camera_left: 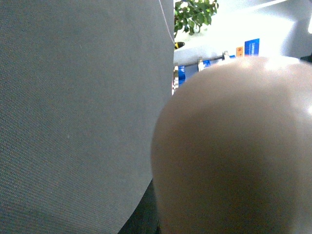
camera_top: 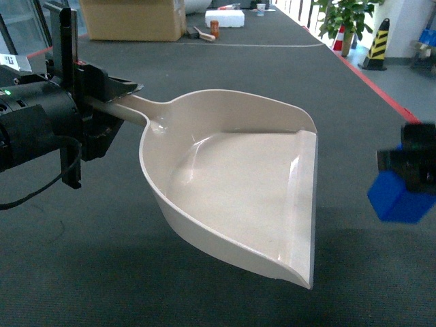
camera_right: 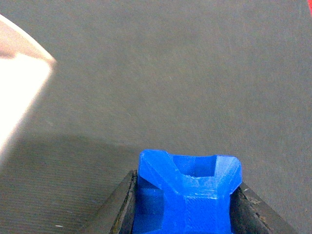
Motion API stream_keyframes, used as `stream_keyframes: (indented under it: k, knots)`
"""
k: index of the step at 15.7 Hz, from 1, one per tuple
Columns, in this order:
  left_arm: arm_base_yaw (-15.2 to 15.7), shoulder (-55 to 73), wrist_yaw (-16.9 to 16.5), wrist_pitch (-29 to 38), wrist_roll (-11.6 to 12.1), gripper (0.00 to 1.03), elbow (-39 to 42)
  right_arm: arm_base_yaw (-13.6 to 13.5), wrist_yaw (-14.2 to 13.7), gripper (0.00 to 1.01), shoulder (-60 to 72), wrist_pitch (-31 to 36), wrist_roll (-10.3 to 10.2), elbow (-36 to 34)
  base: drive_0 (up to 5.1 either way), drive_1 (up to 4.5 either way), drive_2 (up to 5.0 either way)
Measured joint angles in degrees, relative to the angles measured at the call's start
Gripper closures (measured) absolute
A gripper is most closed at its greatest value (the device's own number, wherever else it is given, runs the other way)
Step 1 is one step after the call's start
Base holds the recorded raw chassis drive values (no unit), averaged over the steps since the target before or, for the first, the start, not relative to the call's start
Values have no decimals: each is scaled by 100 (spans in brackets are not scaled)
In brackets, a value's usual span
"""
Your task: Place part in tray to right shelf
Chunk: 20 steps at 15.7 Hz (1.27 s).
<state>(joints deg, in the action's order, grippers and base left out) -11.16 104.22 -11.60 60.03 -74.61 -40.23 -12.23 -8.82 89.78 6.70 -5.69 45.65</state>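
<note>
My left claw (camera_top: pixel 102 102) grips the tray (camera_top: pixel 238 197) handle, held level; right claw (camera_top: pixel 415 167) clamps the part (camera_top: pixel 398 197), blurred at frame edge.

Dark grey cloth (camera_top: pixel 225 68) covered the table top; beyond it stood a cardboard box (camera_top: pixel 133 18), with a potted plant (camera_top: pixel 346 19) far right.

Left claw (camera_top: pixel 102 102) and right claw (camera_top: pixel 412 167) both clamped, held aloft.
</note>
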Motion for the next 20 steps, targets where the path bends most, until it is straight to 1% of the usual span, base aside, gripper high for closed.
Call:
stream_keyframes:
  k: [2,3,4,5,6,7,8,9,10,11,12,13,14,15,16,17,18,20]
  knots:
    - [0,0,0,-2,0,85,0,-214,17,55,-304,-63,-17,120,0,0,0]
    - [0,0,-2,-4,0,85,0,-514,50,55,-516,-68,-39,345,0,0,0]
    - [0,0,-2,-2,0,85,0,-1113,0,55,-487,-26,-79,780,0,0,0]
    - [0,0,2,-2,0,85,0,-1980,-212,55,275,166,-129,1419,0,0,0]
    - [0,0,2,-2,2,85,0,-2444,-570,38,992,498,103,1895,0,0,0]
    - [11,7,15,-13,7,85,0,-2476,-1021,7,643,1357,551,1609,0,0,0]
    - [9,7,4,-15,7,85,0,-2159,-1375,3,-339,1862,911,741,0,0,0]
    - [9,7,0,-15,7,85,0,-2035,-1637,3,-957,2015,1045,92,0,0,0]
    - [11,9,4,-17,7,85,0,-1974,-1657,3,-1582,1989,1141,-531,0,0,0]
    - [11,11,13,-17,9,85,0,-1851,-1657,3,-2039,1928,1174,-966,0,0,0]
    - [9,9,-9,2,7,85,0,-1436,-1836,3,-2645,1856,1182,-1598,0,0,0]
    - [9,9,-4,-7,7,85,0,-1117,-1897,3,-3130,1659,1165,-2072,0,0,0]
    - [11,15,9,-24,9,85,0,-848,-2046,3,-3773,1355,1102,-2636,0,0,0]
    - [9,15,15,-17,7,85,0,-704,-2020,3,-4513,1093,1027,-3161,0,0,0]
    - [-2,15,-4,-9,7,85,0,-699,-1943,3,-5530,520,826,-3600,0,0,0]
    - [-7,15,-2,-20,7,85,0,-723,-1923,3,-6203,389,739,-3762,0,0,0]
    - [-7,15,0,-15,7,85,0,-728,-1921,3,-6378,485,667,-3683,498,-238,-238]
    - [31,20,-11,-24,7,85,0,-728,-1878,3,-6310,446,647,-3663,489,-245,-245]
